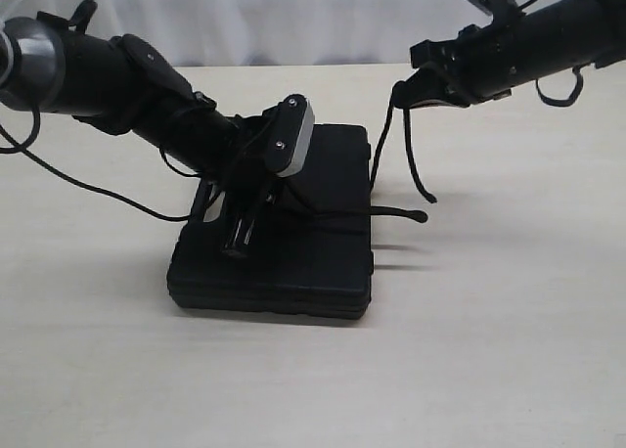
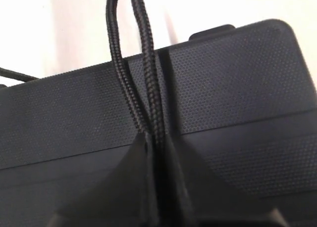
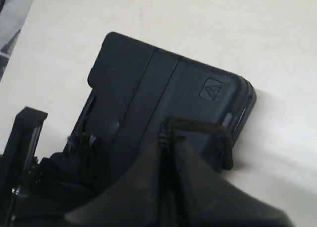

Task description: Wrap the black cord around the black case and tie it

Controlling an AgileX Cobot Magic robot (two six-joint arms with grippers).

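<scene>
- The black case is seen lying flat on the pale bench, about the middle of the exterior view.
- The left pincer is lowered onto the lid of the case, with its arm slanting down from the upper left.
- In the left wrist view, two strands of the black cord are shown running side by side over the textured lid and passing between the closed fingers, so the cord is gripped by that pincer.
- The right pincer is held above the bench, up and to the right of the case and clear of it.
- It is closed on the cord: in the right wrist view a short bend of cord is seen coming out from between the pressed-together fingertips.
- Two strands are seen hanging from the right pincer towards the right edge of the case.
- One cord end is laid across that edge and sticks out over the bench.
</scene>
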